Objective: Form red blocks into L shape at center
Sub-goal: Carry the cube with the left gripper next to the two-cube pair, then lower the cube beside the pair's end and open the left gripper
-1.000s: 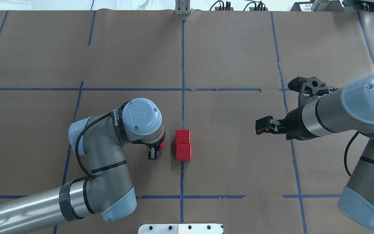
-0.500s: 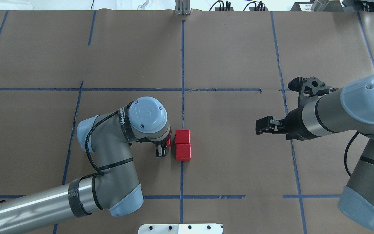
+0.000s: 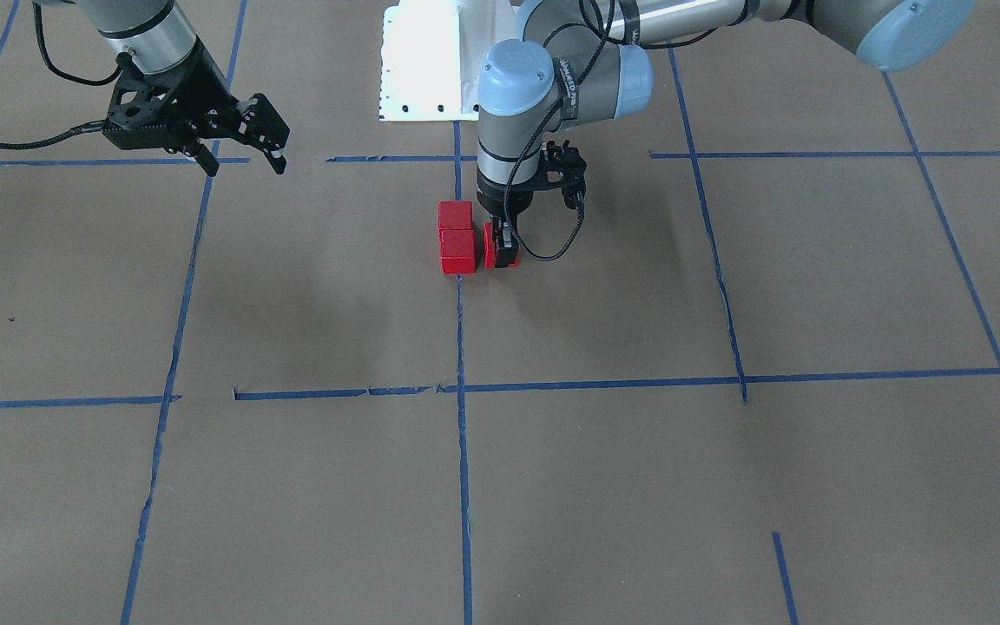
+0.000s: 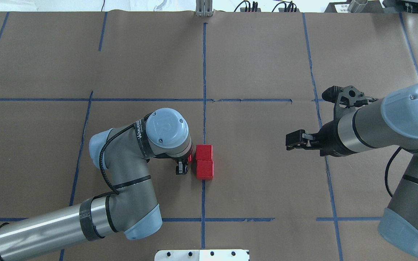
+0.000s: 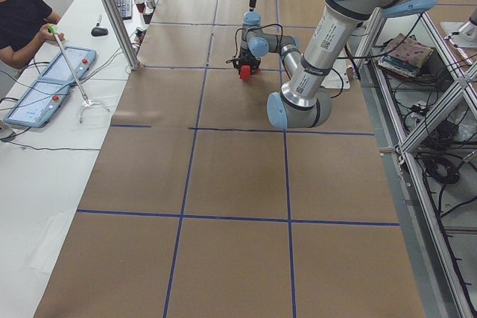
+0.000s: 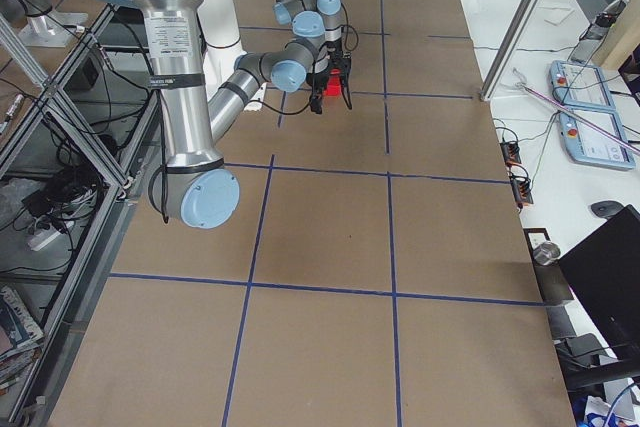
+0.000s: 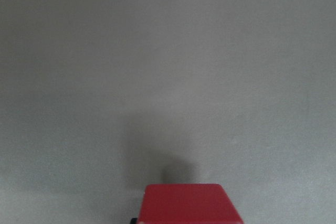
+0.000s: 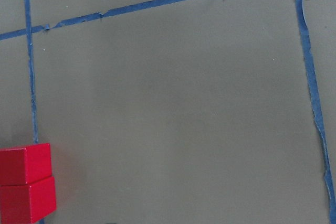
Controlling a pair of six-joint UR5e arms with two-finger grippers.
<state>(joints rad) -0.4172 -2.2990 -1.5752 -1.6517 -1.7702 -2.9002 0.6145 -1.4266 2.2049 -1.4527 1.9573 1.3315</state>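
Observation:
Two red blocks (image 4: 204, 152) (image 4: 205, 169) lie touching in a short row on the central blue tape line; they also show in the front view (image 3: 455, 215) (image 3: 457, 251) and low left in the right wrist view (image 8: 26, 163). My left gripper (image 4: 185, 164) (image 3: 502, 247) points straight down and is shut on the third red block (image 3: 500, 249) (image 7: 191, 203), just left of the row, low over the paper beside the block farther from me, with a narrow gap. My right gripper (image 4: 291, 140) (image 3: 244, 163) is open and empty, well off to the right.
Brown paper with blue tape grid lines (image 4: 204, 72) covers the table. A white base plate (image 4: 201, 255) sits at my near edge. An operator with control tablets (image 5: 45, 87) sits beyond the table's far side.
My left arm has moved right, carrying the held red block close to the two blocks at the centre. My right arm has not moved.

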